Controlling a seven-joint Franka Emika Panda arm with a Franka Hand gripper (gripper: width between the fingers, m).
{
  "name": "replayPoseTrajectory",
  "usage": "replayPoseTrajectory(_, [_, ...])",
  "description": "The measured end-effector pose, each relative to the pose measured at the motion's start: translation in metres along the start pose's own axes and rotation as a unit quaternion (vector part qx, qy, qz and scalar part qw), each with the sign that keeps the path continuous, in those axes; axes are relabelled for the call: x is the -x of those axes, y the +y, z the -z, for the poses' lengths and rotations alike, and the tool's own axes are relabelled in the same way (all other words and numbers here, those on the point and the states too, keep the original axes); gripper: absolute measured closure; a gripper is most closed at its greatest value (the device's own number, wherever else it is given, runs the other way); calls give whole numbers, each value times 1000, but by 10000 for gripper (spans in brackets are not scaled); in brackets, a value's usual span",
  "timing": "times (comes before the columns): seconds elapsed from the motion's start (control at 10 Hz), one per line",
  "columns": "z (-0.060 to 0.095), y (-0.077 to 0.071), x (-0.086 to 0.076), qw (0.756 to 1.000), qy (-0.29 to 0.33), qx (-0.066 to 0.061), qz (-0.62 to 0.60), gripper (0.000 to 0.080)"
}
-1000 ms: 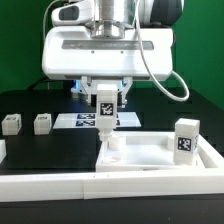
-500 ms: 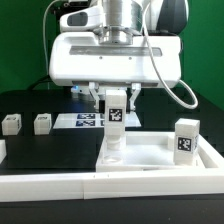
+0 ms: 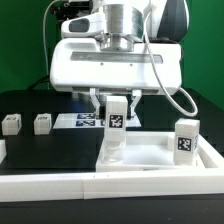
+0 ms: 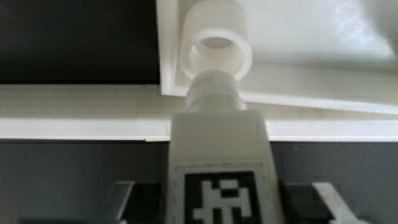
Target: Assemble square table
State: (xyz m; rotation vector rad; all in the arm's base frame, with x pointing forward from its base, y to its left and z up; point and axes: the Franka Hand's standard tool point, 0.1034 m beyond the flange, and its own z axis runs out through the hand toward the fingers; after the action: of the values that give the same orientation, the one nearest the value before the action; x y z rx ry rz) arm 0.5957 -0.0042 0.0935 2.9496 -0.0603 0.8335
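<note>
Exterior view frames show that the gripper [image 3: 117, 104] has been carried toward that view's right, and the leg post [image 3: 117, 122] clamped between its partly closed fingers has been brought lower. The post is now held over a raised corner socket [image 3: 112, 152] of the square tabletop [image 3: 155, 158]. In the wrist view it is lined up with the socket's round hole [image 4: 217, 43]; contact cannot be told. Insertion is judged to be near. A 2nd post [image 3: 184, 140] stands well apart on the slab. The slab's edge lies just beside the socket and a white rail [image 3: 60, 185] runs in front, so free room is left mainly above.
</note>
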Motion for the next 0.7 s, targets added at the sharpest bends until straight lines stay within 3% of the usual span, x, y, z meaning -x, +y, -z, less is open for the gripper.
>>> replayPoseTrajectory(0.7, [-9, 0, 11, 1000, -8, 2, 3, 509])
